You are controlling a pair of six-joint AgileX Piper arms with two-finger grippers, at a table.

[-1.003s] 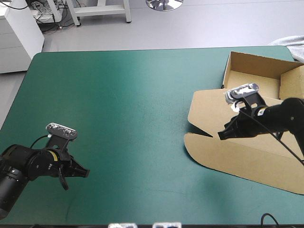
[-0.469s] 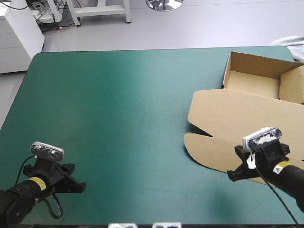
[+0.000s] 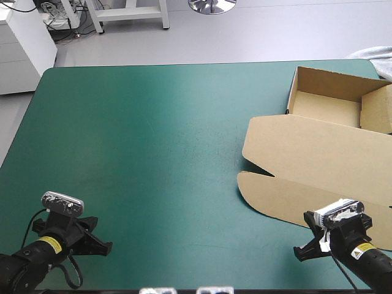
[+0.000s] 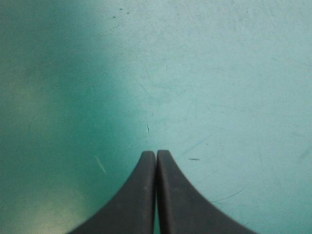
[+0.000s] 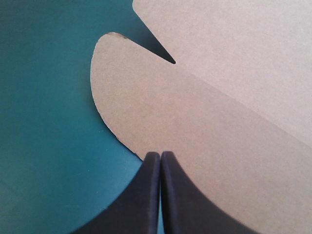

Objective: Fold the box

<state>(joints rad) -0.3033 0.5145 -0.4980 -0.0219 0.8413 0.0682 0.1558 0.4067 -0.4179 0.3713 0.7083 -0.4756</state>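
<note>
The brown box (image 3: 318,153) lies at the table's right side as an open tray with raised walls at the far right, its lid flat toward the front. The lid's rounded front flap (image 5: 161,107) lies just ahead of my right gripper (image 5: 157,155), which is shut with nothing in it. In the high view my right gripper (image 3: 301,252) is at the front right, just off the flap's near edge. At the front left my left gripper (image 3: 105,247) sits over bare teal-green cover, far from the box. Its wrist view shows the left gripper (image 4: 156,154) shut and empty.
A pale cloth edge (image 3: 375,58) shows beyond the table's far right corner. The teal-green cover (image 3: 153,135) stretches bare across the middle and left.
My right gripper has drawn back off the lid toward the front edge. My left gripper has also pulled back toward the front left corner.
</note>
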